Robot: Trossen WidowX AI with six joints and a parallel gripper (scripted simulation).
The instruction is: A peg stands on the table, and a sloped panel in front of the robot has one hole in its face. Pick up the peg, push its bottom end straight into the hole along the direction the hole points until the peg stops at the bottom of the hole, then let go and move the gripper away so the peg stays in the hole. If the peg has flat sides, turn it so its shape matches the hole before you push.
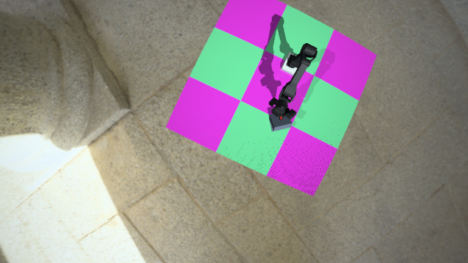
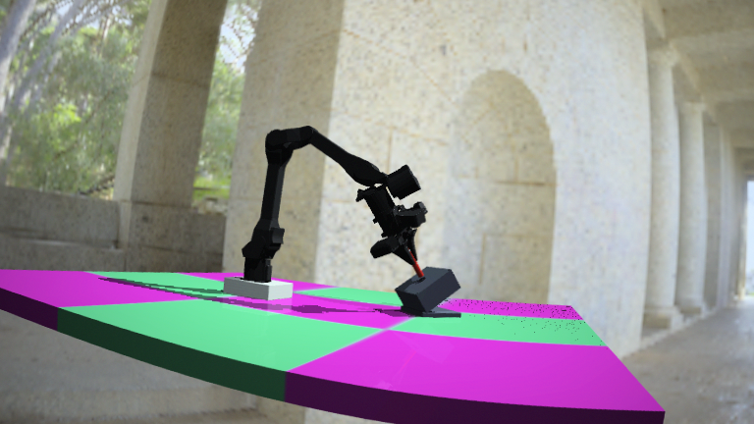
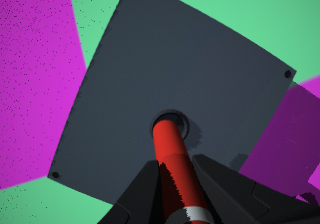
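Note:
The round red peg [image 1: 281,117] [image 2: 417,268] [image 3: 172,144] has a pale band near its upper part. My gripper [image 2: 413,260] [image 3: 175,167] is shut on it above the sloped panel. The dark grey panel [image 1: 280,125] [image 2: 437,287] [image 3: 110,99] faces up toward the arm. Its round hole [image 3: 171,117] shows as a dark crescent beyond the peg's lower end. The peg's tip is at the mouth of the hole, slightly toward the near side in the wrist view. How far it is inside, if at all, cannot be told.
The panel stands on a thin dark base plate [image 2: 447,314] on the magenta and green table [image 1: 214,56] [image 2: 183,336]. The arm's white base block [image 1: 287,67] [image 2: 258,288] sits behind the gripper. Small dark dots mark the panel face near its corners.

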